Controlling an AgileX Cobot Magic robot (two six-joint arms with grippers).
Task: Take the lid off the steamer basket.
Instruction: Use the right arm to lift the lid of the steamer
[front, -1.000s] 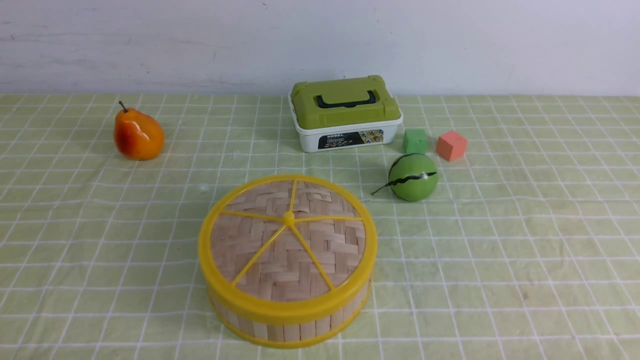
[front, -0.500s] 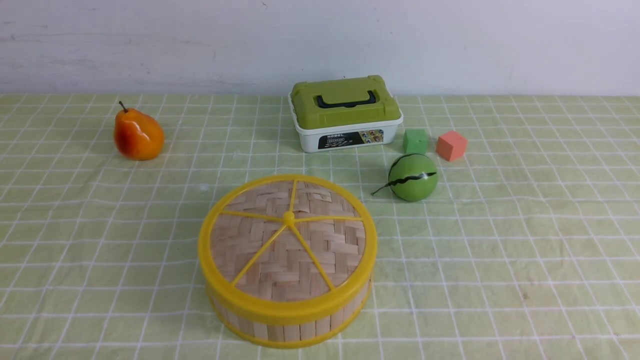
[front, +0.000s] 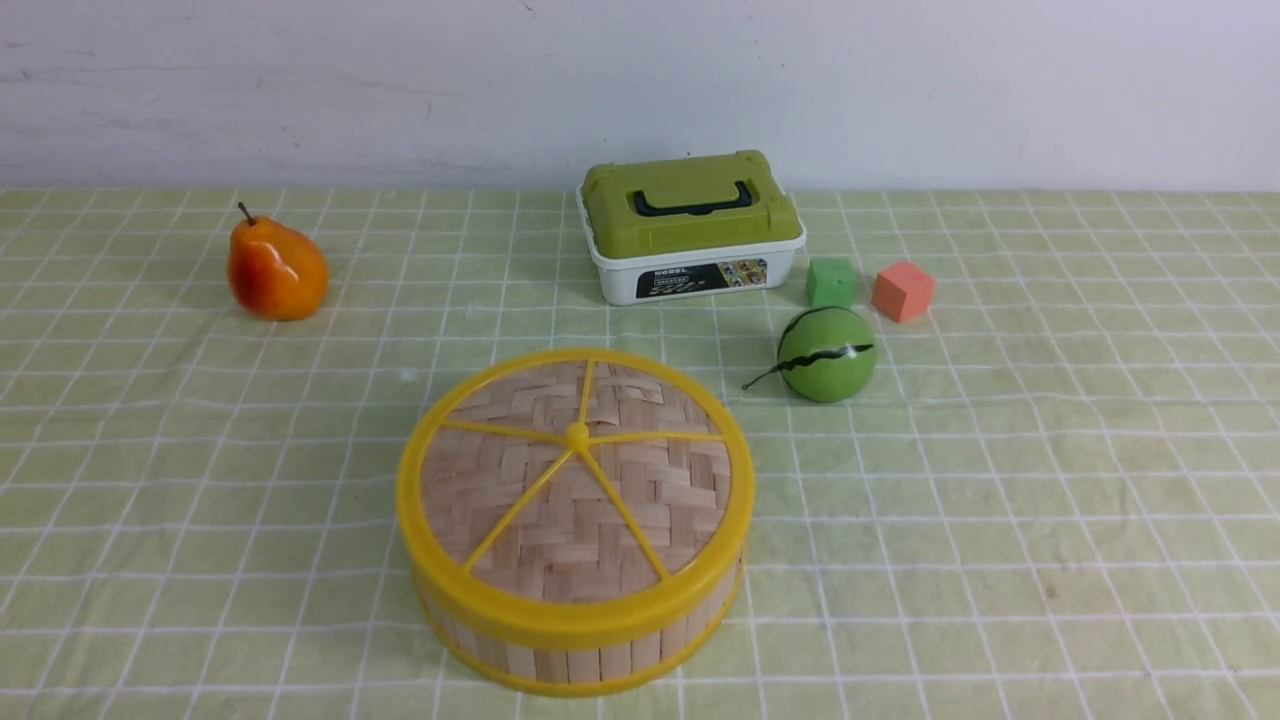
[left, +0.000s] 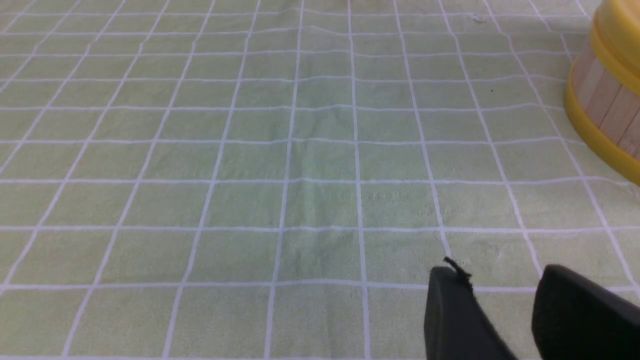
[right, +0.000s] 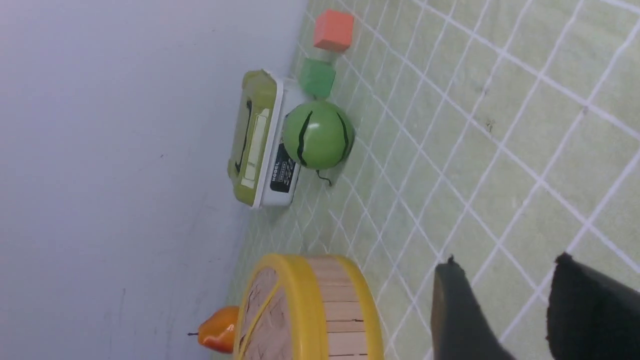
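– Near centre of the pale green checked cloth (front: 1000, 500): round steamer basket (front: 585, 655) of upright bamboo slats with yellow plastic rims. The flat woven-bamboo lid (front: 575, 500), yellow rim and spokes, is seated flush on it. Nothing lifted.
– Arms?
– Neither shows in the front view. Left gripper (left: 500, 270): black fingers parted by a modest gap, nothing between them, over bare cloth. The basket wall only clips the edge of its wrist view, so it sits off to the basket's left. Right gripper (right: 506, 261): same, parted and empty, on the basket's right, apart from it.
– Step?
– Approach, I'd say. Not yet at the lid.
– How to do it well?
– My call: the small yellow centre knob (front: 577, 435) looks too tiny for these fingers. Better to pinch the thick rim from the side, one finger on top and one under the lip, then lift straight up. The basket looks light and may ride up with the lid if the fit is snug, so the other gripper could steady the wall.
– Clutter?
– Far side only: orange pear (front: 277, 270) far left, white box with olive-green top (front: 690, 225), green cube (front: 831, 282), salmon cube (front: 902, 290). The striped green ball (front: 826, 354) is nearest, to the basket's far right. None touches the basket.
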